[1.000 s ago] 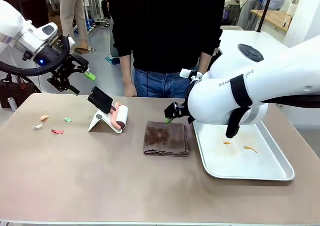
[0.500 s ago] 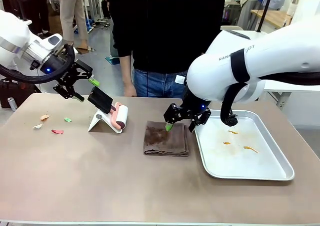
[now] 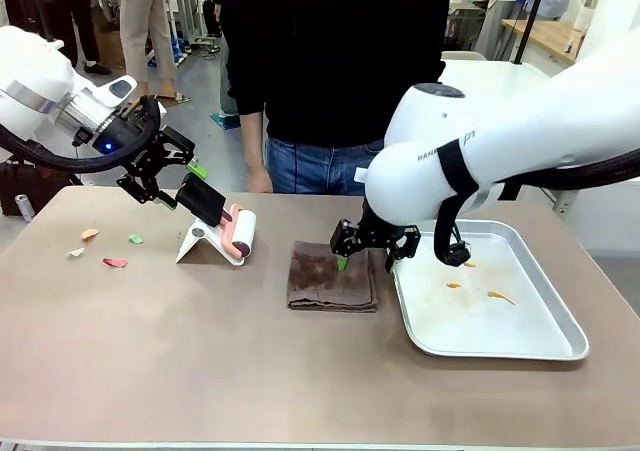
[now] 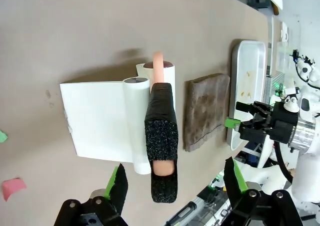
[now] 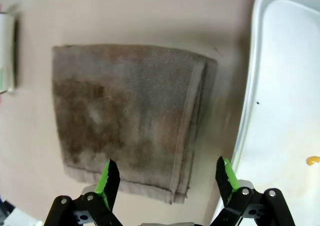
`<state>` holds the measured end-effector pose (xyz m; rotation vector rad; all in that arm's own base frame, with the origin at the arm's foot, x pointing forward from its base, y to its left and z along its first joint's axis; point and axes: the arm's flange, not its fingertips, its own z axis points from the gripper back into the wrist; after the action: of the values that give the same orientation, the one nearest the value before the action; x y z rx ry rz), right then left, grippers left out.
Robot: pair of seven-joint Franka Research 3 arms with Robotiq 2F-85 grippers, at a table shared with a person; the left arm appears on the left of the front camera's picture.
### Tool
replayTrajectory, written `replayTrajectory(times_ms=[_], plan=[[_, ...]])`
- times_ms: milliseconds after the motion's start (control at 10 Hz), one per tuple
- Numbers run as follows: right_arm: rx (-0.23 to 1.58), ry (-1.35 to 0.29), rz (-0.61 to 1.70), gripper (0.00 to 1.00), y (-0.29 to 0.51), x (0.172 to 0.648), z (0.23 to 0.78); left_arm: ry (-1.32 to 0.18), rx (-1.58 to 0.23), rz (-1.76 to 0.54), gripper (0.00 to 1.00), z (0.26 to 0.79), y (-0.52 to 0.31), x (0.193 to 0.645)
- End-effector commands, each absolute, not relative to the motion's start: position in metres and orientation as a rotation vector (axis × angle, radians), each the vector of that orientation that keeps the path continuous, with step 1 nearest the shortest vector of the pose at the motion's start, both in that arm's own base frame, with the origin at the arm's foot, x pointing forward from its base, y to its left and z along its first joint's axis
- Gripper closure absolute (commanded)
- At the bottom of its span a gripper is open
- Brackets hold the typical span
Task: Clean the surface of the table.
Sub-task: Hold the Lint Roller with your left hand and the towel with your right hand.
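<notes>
The brown table [image 3: 250, 371] carries a lint roller [image 3: 238, 231] with a black handle [image 3: 203, 199], leaning on a white stand [image 3: 200, 243]. My left gripper [image 3: 170, 176] hangs open just left of that handle; in the left wrist view the handle [image 4: 161, 151] lies between its green pads [image 4: 119, 186], untouched. A folded brown cloth [image 3: 332, 276] lies mid-table. My right gripper [image 3: 370, 246] is open just above the cloth's right edge. From the right wrist, the cloth [image 5: 130, 116] fills the space ahead of the open gripper [image 5: 167, 178].
Small scraps lie at the table's left: orange [image 3: 90, 234], green [image 3: 135, 238], white [image 3: 76, 253] and red [image 3: 115, 263]. A metal tray [image 3: 520, 341] with orange smears [image 3: 495, 296] sits right of the cloth. A person in black [image 3: 335, 61] stands at the far edge.
My left gripper has swung right and down to the roller's handle. The right gripper has dropped toward the cloth's right edge as its arm rose off the tray. Both stayed open.
</notes>
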<state>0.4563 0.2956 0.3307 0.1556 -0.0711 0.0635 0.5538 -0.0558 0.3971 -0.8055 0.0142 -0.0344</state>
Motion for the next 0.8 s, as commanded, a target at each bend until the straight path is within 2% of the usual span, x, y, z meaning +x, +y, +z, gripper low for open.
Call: replayTrajectory(times_ms=[0, 700], plan=[[0.099, -0.09, 0.0, 0.0, 0.313, 0.463, 0.325, -0.006, -0.793, -0.036, 0.0, 0.395, -0.057, 0.553], [0.06, -0.094, -0.039, 0.0, 0.326, 0.47, 0.301, -0.011, -0.79, -0.058, 0.0, 0.383, -0.053, 0.557]])
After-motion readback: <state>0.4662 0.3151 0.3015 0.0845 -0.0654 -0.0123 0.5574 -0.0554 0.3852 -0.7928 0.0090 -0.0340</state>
